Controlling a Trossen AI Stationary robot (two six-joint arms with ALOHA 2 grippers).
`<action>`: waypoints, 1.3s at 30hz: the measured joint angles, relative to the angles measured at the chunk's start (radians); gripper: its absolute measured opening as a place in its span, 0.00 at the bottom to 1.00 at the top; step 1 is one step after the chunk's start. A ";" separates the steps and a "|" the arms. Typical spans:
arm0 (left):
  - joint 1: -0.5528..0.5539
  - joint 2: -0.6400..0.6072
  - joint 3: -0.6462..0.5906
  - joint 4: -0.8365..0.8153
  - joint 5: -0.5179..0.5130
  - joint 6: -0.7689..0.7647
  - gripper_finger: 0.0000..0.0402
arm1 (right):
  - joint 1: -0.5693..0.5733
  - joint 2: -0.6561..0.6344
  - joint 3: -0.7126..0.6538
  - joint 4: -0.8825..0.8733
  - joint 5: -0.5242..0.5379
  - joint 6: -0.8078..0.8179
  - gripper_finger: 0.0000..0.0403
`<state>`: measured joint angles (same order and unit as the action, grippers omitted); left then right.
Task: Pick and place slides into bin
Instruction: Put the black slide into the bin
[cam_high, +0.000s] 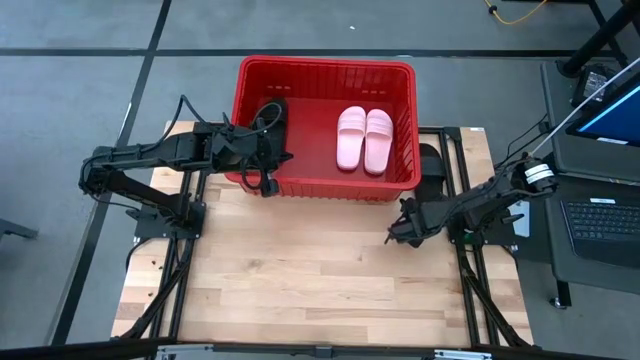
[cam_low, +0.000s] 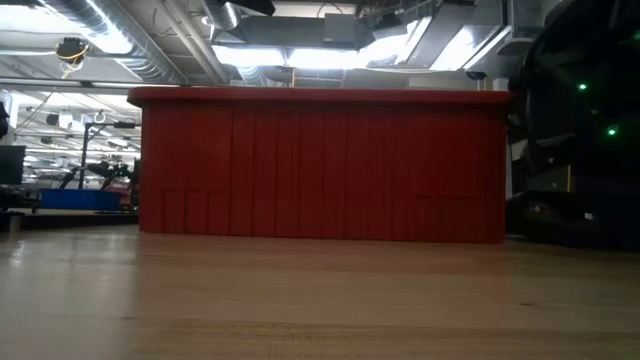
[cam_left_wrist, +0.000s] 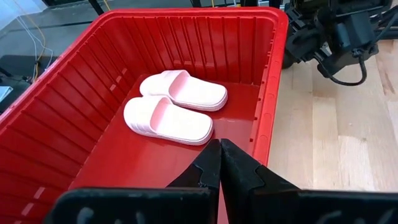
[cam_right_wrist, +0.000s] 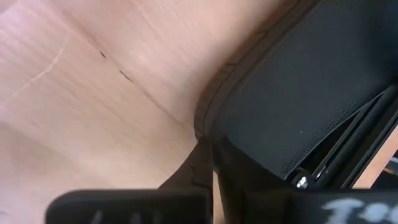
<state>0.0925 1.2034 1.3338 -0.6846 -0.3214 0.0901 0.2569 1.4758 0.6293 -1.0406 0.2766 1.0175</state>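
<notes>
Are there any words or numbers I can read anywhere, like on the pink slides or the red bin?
Pink slides: no words or logo visible.
Red bin: no label or number visible.
Right gripper: white marks on its body at the right wrist view's edge, cut off and too blurred to read.
Laptop beside the table: screen and keys too small to read.

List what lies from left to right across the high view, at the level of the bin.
Left gripper at the bin's left wall, jaws shut → a black slide inside the red bin → the two pale pink slides side by side → another black slide outside the bin's right wall → laptop.
</notes>
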 joint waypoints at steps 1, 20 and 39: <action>0.000 0.000 0.000 0.000 0.000 -0.002 0.00 | 0.000 -0.002 0.009 -0.003 -0.015 0.002 0.02; -0.002 0.000 0.000 0.000 0.001 -0.051 0.01 | 0.064 -0.032 0.241 -0.002 -0.209 0.001 0.01; -0.002 0.000 0.000 0.000 0.000 -0.047 0.00 | 0.312 -0.032 0.619 -0.069 -0.402 0.123 0.00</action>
<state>0.0902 1.2034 1.3338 -0.6846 -0.3210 0.0432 0.5692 1.4437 1.2488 -1.1097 -0.1254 1.1403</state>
